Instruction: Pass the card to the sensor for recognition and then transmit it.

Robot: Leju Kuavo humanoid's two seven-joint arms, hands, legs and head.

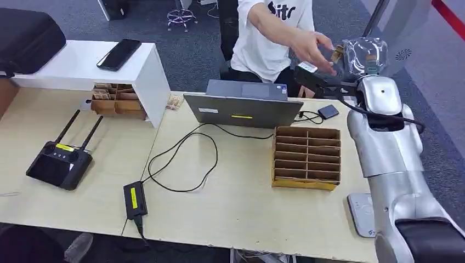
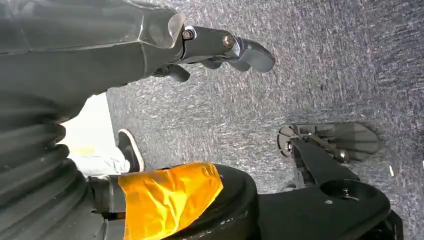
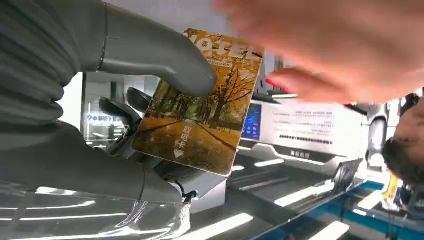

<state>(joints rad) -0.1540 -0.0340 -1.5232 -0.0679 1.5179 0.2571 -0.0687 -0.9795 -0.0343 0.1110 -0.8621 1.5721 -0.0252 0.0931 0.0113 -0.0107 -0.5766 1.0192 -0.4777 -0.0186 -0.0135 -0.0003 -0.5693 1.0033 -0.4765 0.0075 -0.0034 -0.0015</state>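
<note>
My right hand (image 1: 319, 78) is raised beyond the table's far right corner. It pinches a card (image 3: 200, 117) printed with an autumn tree avenue between the thumb (image 3: 150, 50) and the dark fingers behind it. In the head view the card (image 1: 336, 53) shows as a small brown edge above the hand. A person in a white shirt reaches in, and their hand (image 1: 311, 48) (image 3: 340, 45) is at the card's top edge. A white sensor pad (image 1: 360, 213) lies at the table's front right, partly hidden by my arm. My left hand (image 2: 225, 47) hangs over the carpet holding nothing, fingers loosely apart.
A laptop (image 1: 247, 107) stands at the back of the table, with a cardboard divider box (image 1: 306, 157) in front of it. A remote controller (image 1: 57, 161) and a power adapter (image 1: 134, 198) lie to the left. A white shelf (image 1: 82, 63) carries a phone (image 1: 119, 53).
</note>
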